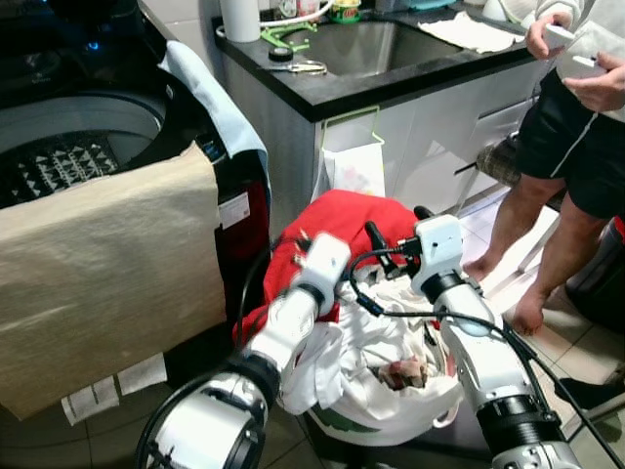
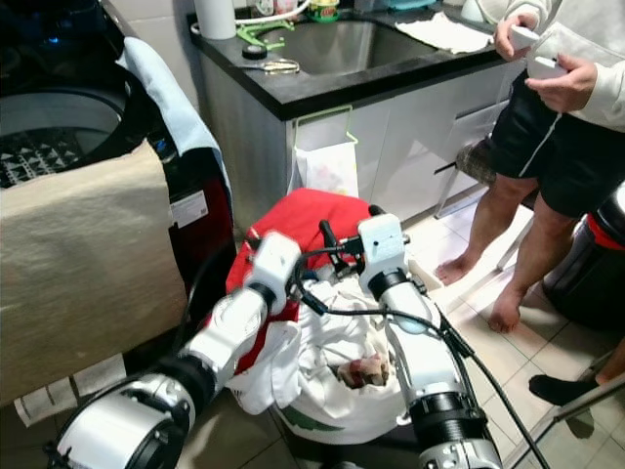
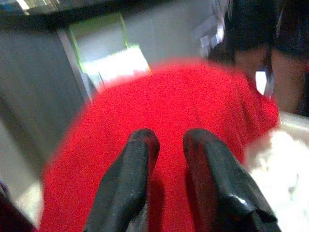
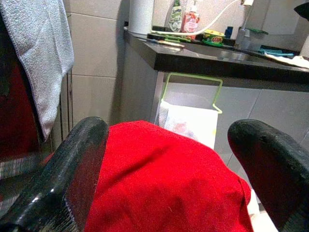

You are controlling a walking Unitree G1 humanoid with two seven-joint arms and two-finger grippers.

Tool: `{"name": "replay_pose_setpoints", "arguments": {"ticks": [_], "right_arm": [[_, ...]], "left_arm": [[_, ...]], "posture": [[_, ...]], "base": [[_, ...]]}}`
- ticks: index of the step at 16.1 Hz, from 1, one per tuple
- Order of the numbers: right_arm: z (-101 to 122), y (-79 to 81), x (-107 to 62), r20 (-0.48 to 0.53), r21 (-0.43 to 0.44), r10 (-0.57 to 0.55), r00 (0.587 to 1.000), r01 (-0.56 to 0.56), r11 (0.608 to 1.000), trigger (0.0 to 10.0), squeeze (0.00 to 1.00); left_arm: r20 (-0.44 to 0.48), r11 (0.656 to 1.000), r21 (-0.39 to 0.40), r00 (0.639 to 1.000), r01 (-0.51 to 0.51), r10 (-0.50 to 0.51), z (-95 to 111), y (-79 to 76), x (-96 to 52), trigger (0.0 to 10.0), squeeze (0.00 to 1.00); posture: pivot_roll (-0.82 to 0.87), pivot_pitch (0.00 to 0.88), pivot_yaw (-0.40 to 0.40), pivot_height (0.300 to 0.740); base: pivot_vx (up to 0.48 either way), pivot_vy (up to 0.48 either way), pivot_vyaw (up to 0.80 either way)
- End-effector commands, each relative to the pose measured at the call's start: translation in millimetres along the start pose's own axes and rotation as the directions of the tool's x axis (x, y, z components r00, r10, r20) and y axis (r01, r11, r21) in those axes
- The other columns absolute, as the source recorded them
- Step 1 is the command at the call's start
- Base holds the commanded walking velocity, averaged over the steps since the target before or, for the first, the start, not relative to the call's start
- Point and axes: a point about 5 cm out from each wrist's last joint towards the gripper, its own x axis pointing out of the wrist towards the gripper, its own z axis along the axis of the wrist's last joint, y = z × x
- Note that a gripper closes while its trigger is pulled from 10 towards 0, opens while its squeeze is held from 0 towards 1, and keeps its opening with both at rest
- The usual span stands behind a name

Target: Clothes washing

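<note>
A red cloth lies on top of white clothes heaped in a white laundry basket on a black stand. The basket stands right of the top-loading washing machine, whose lid is up. My left gripper hovers low over the near left side of the red cloth, its fingers open by a narrow gap. My right gripper is wide open at the cloth's right side, one finger on either side of the red mound.
A beige towel drapes over the washer's front and a light blue towel over its right edge. Behind the basket is a black counter with a sink and a hanging bag. A barefoot person stands at the right.
</note>
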Motion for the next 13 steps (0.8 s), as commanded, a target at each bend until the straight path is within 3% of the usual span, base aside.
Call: {"name": "replay_pose_setpoints", "arguments": {"ticks": [1, 6, 9, 13], "right_arm": [[1, 1.1, -1.3, 0.001, -0.006, 0.009, 1.000, -0.009, 1.000, 10.0, 0.00], [0, 5.3, -4.3, -0.001, -0.003, 0.015, 1.000, -0.015, 1.000, 10.0, 0.00], [0, 4.3, -7.0, -0.007, -0.001, 0.011, 1.000, -0.011, 1.000, 10.0, 0.00], [2, 6.9, -11.0, -0.001, 0.000, 0.015, 1.000, -0.015, 1.000, 10.0, 0.00]], "left_arm": [[0.133, 0.999, -0.025, 0.990, 0.039, -0.035, 39, -22.3, 16.2, 10.0, 1.00], [0.038, 0.999, 0.028, 0.999, 0.034, -0.036, 24, -13.8, 14.4, 10.0, 1.00], [-0.015, 0.990, 0.127, 0.998, 0.063, -0.062, 16, -17.6, 12.9, 10.0, 1.00], [-0.079, 0.982, 0.183, 0.996, 0.050, -0.036, 8, -6.5, 12.2, 10.0, 1.00]], "posture": [[-0.12, 0.000, -0.026, 0.740], [-0.13, 0.000, -0.017, 0.740], [-0.14, 0.000, -0.018, 0.740], [-0.16, 0.000, -0.013, 0.740]], "base": [[0.000, 0.000, 0.00], [0.000, 0.000, 0.00], [0.000, 0.000, 0.00], [0.000, 0.000, 0.00]]}}
